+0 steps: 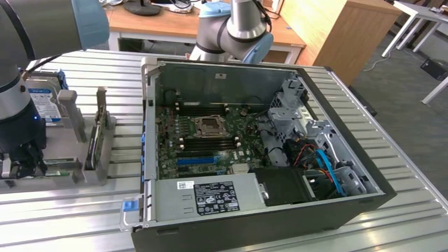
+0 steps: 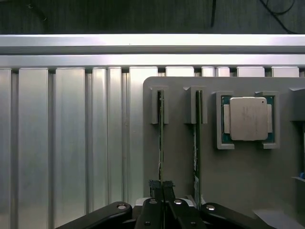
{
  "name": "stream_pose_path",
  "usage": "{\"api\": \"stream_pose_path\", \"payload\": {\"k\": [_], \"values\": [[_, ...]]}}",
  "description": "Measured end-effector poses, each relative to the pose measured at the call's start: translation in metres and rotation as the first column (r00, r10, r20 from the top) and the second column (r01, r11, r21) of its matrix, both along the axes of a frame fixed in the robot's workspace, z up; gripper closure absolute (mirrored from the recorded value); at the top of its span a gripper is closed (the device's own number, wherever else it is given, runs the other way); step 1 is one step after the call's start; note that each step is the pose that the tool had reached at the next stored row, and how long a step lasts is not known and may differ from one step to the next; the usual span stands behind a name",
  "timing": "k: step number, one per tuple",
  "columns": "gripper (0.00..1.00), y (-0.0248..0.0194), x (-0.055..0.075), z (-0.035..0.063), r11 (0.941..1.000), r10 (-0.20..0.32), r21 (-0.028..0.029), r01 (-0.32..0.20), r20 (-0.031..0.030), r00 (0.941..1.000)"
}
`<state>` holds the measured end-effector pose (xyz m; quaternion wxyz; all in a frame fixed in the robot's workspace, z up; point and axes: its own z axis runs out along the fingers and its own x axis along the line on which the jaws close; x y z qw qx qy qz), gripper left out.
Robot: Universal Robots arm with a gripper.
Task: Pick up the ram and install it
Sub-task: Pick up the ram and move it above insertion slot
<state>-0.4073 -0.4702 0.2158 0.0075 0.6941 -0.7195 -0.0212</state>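
Nearest me, the power supply [image 1: 210, 197] at the front of the open computer case [image 1: 245, 233] carried a black label [image 1: 215, 198] and a small white label [image 1: 184, 184], both printed too small to read. Off to the exterior view's left, the gripper [image 2: 162, 185] was down at the grey holder [image 2: 238, 181] on the ribbed metal surface [image 2: 66, 143], its fingers pinched shut on the near end of the ram [image 2: 161, 138]. The ram stood on its thin edge in a slot of the holder. Its long axis ran level and straight away from the gripper toward the surface's edge rail, with the far end seated in a grey bracket. A second stick [image 2: 196, 143] stood parallel just beside it, and a processor [image 2: 248, 118] lay flat in the next pocket; I could not make out any marking on its lid. A drive [image 1: 43, 107] with a blue-and-white label stood further along the holder, its text unreadable. Inside the case lay the motherboard [image 1: 203, 142] with a blue slot [image 1: 196, 159]. Beyond stood a wooden desk [image 1: 161, 23].
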Motion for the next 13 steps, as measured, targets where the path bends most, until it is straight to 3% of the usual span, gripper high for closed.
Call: {"api": "stream_pose_path", "payload": {"k": [5, 13], "values": [[0.88, 0.0000, 0.000, 0.0162, 1.0000, 0.000, -0.0012, 0.000, -0.0001, 1.0000], [0.88, 0.0000, 0.000, 0.0499, 1.0000, 0.000, -0.0031, 0.000, 0.0000, 1.0000]]}}
